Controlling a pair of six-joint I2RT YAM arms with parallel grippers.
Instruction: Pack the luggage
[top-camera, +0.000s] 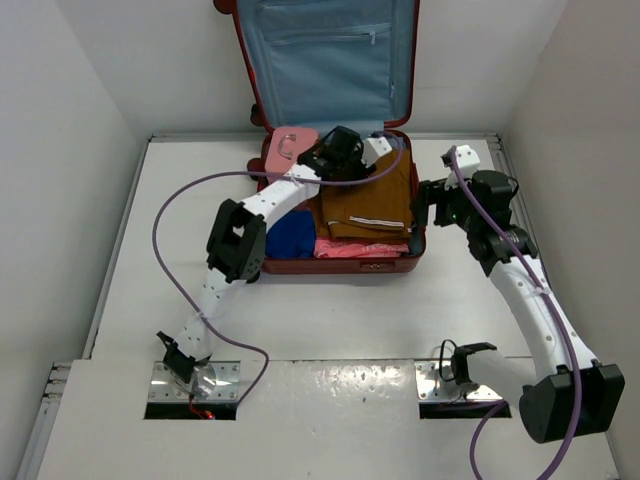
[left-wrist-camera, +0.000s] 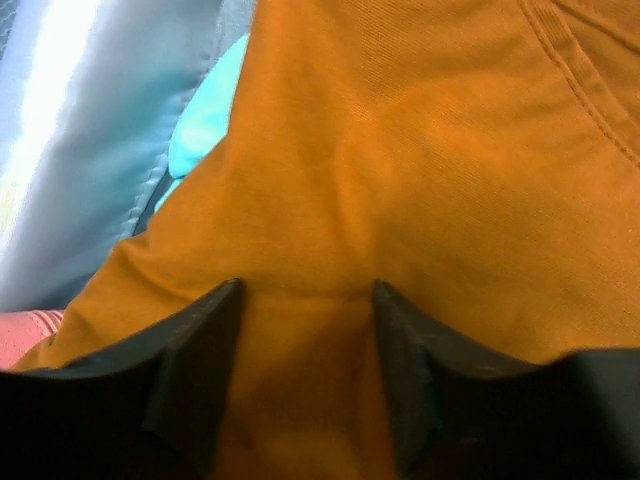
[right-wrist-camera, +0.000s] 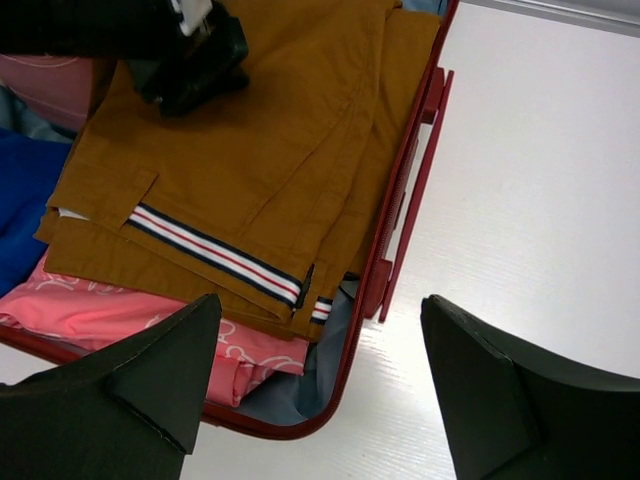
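Observation:
The dark red luggage (top-camera: 340, 268) lies open at the back of the table, with its blue-grey lined lid (top-camera: 320, 60) standing up. Folded brown trousers (top-camera: 370, 200) with a striped band lie on top inside it. My left gripper (top-camera: 345, 150) is down on the back end of the trousers. In the left wrist view its jaws (left-wrist-camera: 308, 290) are partly apart, with the brown cloth (left-wrist-camera: 420, 150) against both tips. My right gripper (top-camera: 422, 215) is open and empty, hovering over the luggage's right rim (right-wrist-camera: 365, 330), above the trousers (right-wrist-camera: 230, 150).
A pink garment (top-camera: 360, 250) and a blue garment (top-camera: 290, 235) lie under and beside the trousers. A small pink case (top-camera: 285, 150) sits at the luggage's back left. White walls enclose the table on three sides. Purple cables loop off both arms.

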